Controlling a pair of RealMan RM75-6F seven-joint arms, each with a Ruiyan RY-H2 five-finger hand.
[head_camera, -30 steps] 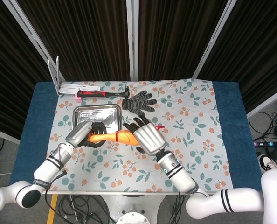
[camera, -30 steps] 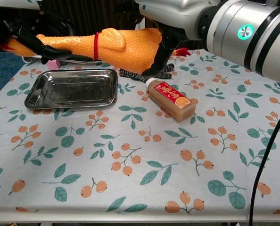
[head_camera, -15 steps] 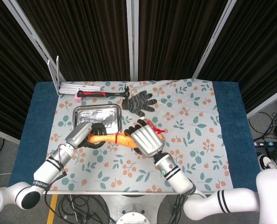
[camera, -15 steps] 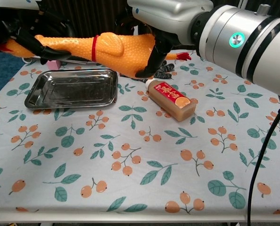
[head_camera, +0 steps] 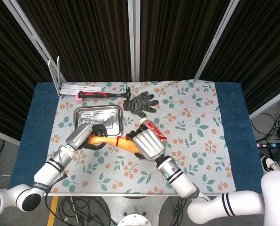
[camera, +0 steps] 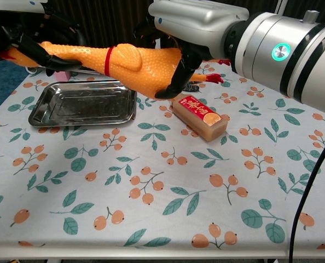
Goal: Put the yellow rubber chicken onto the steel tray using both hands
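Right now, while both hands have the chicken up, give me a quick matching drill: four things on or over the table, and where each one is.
Things:
1. rubber chicken
2. steel tray
3. bottle
4. knit glove

Places:
A. lying on the cloth, right of the tray
B. held in the air between the left hand and the right hand
C. far side of the table, beside the hammer
D. flat on the cloth, nothing in it

Pairs: 1-B, 2-D, 3-A, 4-C
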